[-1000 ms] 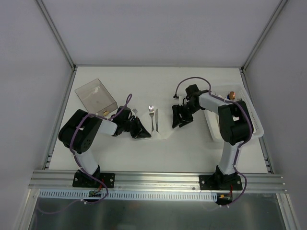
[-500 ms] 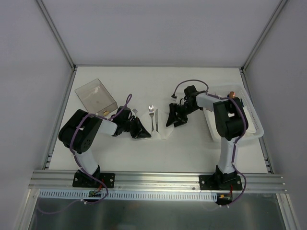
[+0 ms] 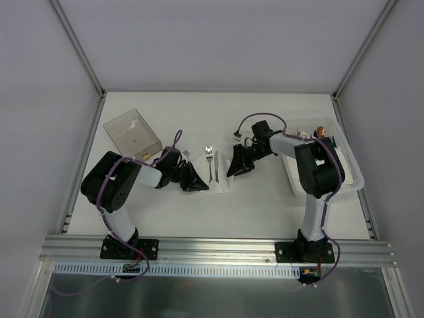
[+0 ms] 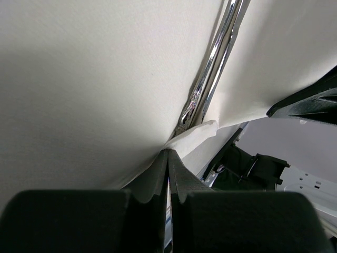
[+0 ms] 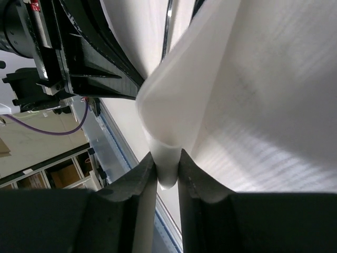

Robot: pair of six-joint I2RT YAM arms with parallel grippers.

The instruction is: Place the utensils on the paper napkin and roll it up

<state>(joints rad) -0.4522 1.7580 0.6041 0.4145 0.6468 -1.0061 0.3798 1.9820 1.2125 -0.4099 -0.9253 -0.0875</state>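
The paper napkin [image 3: 222, 182] lies in the middle of the table with the utensils [image 3: 210, 161], a fork and a knife side by side, on top of it. My left gripper [image 3: 193, 180] sits low at the napkin's left edge, shut, with the paper [image 4: 79, 79] pinched at its tips [image 4: 168, 153]. The utensils [image 4: 210, 74] run away just beyond them. My right gripper [image 3: 236, 165] is closing on a raised fold of the napkin's right edge [image 5: 253, 79], the paper bunched between its pads [image 5: 167, 168] and curling over toward the utensils [image 5: 167, 26].
A clear plastic box [image 3: 132, 132] stands at the back left. A white tray [image 3: 354, 173] sits at the right with a small gold round item [image 3: 320, 131] at its far end. The two grippers are close together across the napkin.
My right gripper has moved left to the napkin's right edge, begun closing on it and drawn the paper up toward the utensils. The left gripper has not moved.
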